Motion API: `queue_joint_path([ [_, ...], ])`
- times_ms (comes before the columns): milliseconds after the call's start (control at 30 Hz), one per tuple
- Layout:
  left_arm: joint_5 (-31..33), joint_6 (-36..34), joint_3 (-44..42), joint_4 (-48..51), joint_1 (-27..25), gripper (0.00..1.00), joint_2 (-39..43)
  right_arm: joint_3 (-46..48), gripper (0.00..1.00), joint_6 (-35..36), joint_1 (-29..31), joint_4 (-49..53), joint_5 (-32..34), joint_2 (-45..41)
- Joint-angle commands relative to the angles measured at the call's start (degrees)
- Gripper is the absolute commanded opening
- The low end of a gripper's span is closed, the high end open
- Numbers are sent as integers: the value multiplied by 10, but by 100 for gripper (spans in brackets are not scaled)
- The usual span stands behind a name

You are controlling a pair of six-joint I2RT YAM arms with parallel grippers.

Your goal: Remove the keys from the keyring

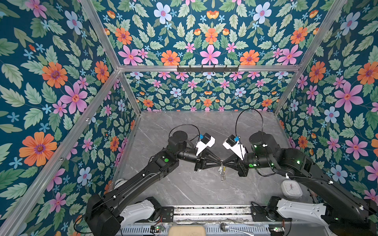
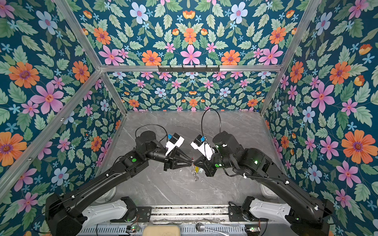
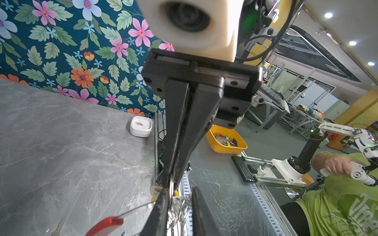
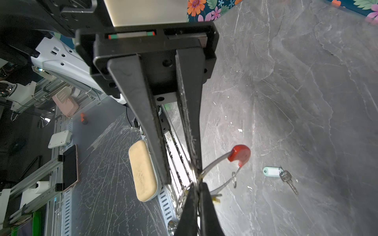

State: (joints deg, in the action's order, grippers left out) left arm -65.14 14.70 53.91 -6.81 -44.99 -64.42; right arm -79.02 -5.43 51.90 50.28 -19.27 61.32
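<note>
Right gripper (image 3: 169, 180) is pinched shut on the keyring (image 4: 239, 154), tip to tip with the left gripper (image 3: 179, 194), still closing on it.

White square clock (image 1: 291, 189) at the right edge of a grey marble-look table (image 1: 184, 190), blue floral wallpaper (image 1: 210, 36) all around, black hook rail (image 1: 207, 69) on an aluminium crossbar (image 1: 143, 68), yellow plastic bin (image 3: 227, 150) of oddments off the table.

In both top views the keyring (image 1: 222, 174) is small but visible. An edge cuts off its red section (image 3: 105, 225); the right arm (image 2: 296, 194) hides most of the clock (image 2: 266, 193).
</note>
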Motion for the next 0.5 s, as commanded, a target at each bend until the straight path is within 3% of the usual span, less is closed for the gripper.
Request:
queue_joint_path([
  [0,-9,-11,4,-2,0,20,-1,-7,0,5,5,4,21,5],
  [467,-14,-15,9,1,-1,14,-9,-7,0,4,10,9,34,15],
])
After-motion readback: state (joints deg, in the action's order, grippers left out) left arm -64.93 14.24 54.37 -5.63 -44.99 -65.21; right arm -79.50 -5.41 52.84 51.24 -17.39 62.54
